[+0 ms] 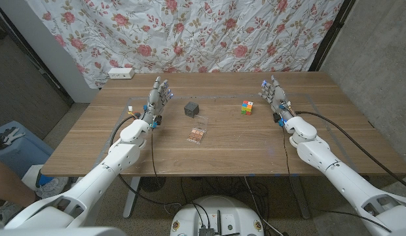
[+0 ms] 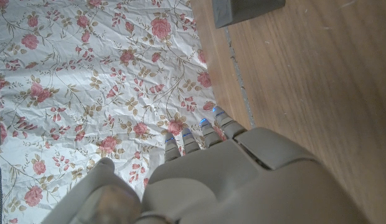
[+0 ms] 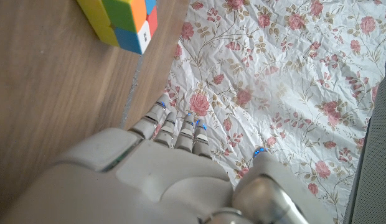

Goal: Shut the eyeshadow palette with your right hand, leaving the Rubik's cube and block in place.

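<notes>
Two hands, left and right, released | wooden table | floral backdrop

left hand and right hand both upright, fingers apart, holding nothing.

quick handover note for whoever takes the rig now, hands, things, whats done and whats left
Left robot hand: open, holds nothing, at the table's left side.
Right robot hand: open, holds nothing, to the right of the Rubik's cube.
Eyeshadow palette: lies open at mid-table, nearer the robot than the dark block.
Done: nothing yet.
Left: close the palette with the right robot hand; leave cube and block where they stand.
</notes>
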{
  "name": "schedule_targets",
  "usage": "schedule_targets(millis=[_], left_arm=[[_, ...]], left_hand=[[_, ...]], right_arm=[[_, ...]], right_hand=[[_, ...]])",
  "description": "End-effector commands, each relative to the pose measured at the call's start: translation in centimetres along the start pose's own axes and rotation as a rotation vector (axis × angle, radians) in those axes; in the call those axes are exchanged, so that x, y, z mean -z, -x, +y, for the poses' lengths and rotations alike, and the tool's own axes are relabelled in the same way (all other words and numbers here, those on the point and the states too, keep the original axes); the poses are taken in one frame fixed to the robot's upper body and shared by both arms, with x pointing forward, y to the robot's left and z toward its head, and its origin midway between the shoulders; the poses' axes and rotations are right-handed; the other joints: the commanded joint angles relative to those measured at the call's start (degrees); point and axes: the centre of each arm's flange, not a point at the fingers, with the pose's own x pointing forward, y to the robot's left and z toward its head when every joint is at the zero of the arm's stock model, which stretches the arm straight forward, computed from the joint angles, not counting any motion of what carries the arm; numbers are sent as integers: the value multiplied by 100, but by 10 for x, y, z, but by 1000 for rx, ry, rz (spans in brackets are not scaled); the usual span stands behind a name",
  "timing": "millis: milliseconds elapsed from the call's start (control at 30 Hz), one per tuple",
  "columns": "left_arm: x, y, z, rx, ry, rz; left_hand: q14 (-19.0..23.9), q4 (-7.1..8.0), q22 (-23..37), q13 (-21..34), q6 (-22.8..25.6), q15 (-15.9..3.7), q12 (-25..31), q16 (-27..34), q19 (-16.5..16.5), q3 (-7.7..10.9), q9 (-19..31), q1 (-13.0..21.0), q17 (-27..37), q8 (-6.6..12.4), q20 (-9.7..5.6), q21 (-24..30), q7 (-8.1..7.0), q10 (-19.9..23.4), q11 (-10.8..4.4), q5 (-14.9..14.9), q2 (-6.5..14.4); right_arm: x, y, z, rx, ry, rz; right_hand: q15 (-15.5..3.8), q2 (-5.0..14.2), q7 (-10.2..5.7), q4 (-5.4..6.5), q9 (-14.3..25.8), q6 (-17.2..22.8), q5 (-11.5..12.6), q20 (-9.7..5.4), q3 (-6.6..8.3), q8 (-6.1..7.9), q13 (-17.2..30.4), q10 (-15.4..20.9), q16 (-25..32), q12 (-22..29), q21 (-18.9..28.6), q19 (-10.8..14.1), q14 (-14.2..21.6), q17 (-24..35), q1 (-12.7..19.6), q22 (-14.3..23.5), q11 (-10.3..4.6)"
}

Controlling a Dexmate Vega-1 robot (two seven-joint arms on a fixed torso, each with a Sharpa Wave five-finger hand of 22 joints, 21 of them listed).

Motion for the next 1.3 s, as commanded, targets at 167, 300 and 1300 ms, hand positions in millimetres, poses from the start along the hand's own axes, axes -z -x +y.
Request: schedule_targets(millis=[167, 300, 1300], left_arm=[[0, 0, 0, 0, 0, 0], [0, 0, 0, 0, 0, 0], [0, 0, 0, 0, 0, 0]], left_hand=[[25, 2, 19, 21, -8, -135, 28, 36, 39, 43, 21, 34, 26, 29, 2, 24, -37, 1, -46, 22, 45], [26, 2, 19, 21, -10, -134, 30, 36, 43, 43, 21, 34, 26, 28, 7, 25, -37, 6, -43, 22, 45], [20, 2, 19, 21, -6, -127, 26, 34, 43, 43, 21, 35, 26, 30, 9, 25, -36, -4, -45, 22, 45]], right_arm=[[-10, 9, 13, -7, 67, -25], [-10, 10, 18, -5, 91, -25], [-52, 13, 41, -111, 356, 10]], right_hand=[[-20, 29, 4, -24, 19, 49, 46, 14, 55, 26, -4, 31, 28, 29, 0, 40, 50, -1, 22, 30, -1], [-53, 48, 1, -47, 18, 49, 53, -7, 76, 27, -13, 25, 27, 28, -16, 50, 53, -22, 47, 30, -7], [-181, 116, -4, -206, 13, -33, 42, -235, 148, 8, -97, -111, -23, 9, -413, -400, -234, -175, 92, 27, -30]])
